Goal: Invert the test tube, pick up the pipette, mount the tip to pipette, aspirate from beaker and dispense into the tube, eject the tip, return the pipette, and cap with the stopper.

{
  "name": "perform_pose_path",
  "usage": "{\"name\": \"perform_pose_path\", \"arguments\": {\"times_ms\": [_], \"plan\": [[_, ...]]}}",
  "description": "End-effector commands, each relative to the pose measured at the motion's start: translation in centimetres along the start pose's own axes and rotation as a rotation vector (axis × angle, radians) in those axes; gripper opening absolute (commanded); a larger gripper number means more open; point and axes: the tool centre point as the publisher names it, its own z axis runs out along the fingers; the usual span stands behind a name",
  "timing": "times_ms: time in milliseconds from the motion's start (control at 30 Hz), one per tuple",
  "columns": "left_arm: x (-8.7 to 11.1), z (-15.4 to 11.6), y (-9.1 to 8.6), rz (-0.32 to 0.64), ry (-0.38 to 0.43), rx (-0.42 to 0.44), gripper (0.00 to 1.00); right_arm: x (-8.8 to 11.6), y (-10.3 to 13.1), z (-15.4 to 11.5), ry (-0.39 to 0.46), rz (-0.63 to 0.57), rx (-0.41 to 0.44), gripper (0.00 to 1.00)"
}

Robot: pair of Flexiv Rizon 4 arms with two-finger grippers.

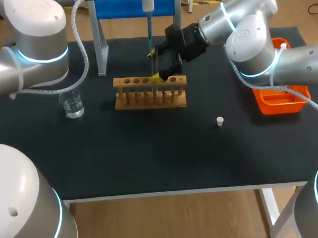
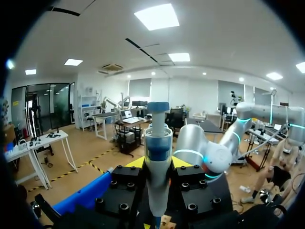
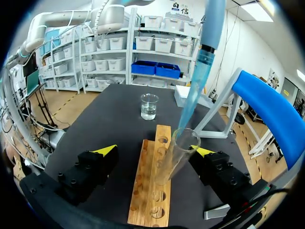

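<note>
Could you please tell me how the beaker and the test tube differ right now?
The beaker is short and wide; the tube is long and narrow. The beaker stands upright on the table; the tube leans in the rack. The pipette tip meets the tube's mouth, not the beaker's. Both are clear and open-topped.

A lab; wooden tube rack (image 1: 150, 93), glass beaker (image 1: 73, 105) and pipette (image 2: 157, 160) show it.

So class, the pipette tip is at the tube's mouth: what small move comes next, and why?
Probably dispense. The left gripper grips the pipette, and its tip already reaches into the mouth of the tube, which leans in the rack.
</note>
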Motion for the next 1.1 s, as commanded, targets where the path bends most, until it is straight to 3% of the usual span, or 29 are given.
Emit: {"name": "perform_pose_path", "arguments": {"times_ms": [33,700,1100], "plan": [[-0.1,0.0,-0.5,0.007,-0.001,0.007,0.0,0.0,0.0,-0.1,0.003,0.001,0.003,1.0],[1.1,-0.4,-2.6,0.044,0.0,0.019,0.0,0.0,0.0,-0.1,0.003,0.001,0.003,1.0],[1.3,0.3,-1.0,0.015,0.011,0.005,0.0,0.0,0.0,-0.1,0.003,0.001,0.003,1.0]]}}
